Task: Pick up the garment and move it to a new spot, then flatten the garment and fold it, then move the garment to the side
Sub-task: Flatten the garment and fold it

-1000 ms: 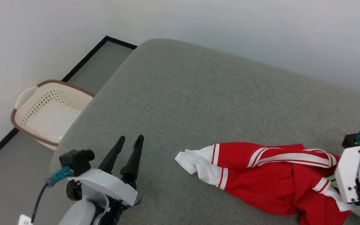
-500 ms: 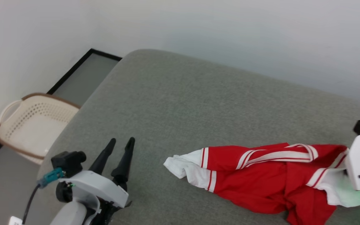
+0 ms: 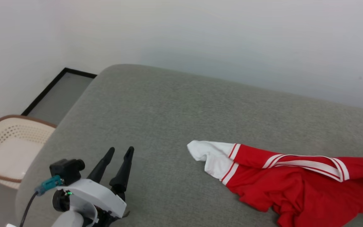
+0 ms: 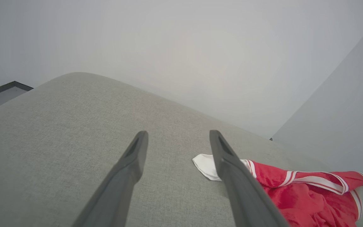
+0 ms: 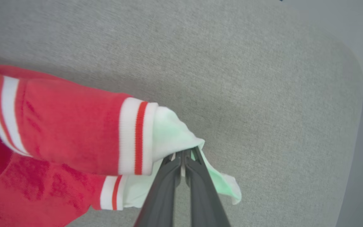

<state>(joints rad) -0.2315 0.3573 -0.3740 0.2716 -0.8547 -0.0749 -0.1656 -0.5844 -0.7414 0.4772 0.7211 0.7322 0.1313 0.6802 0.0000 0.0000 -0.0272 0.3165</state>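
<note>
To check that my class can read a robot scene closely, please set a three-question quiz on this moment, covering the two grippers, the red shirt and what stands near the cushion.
1. True or false: the right gripper is shut on a white sleeve of the garment.
2. The left gripper is: A, open and holding nothing; B, shut on the collar; C, pressing the garment flat.
3. In the head view, what stands beside the left end of the grey cushion?
Key: 1 true; 2 A; 3 a pale perforated basket with a brown rim.
</note>
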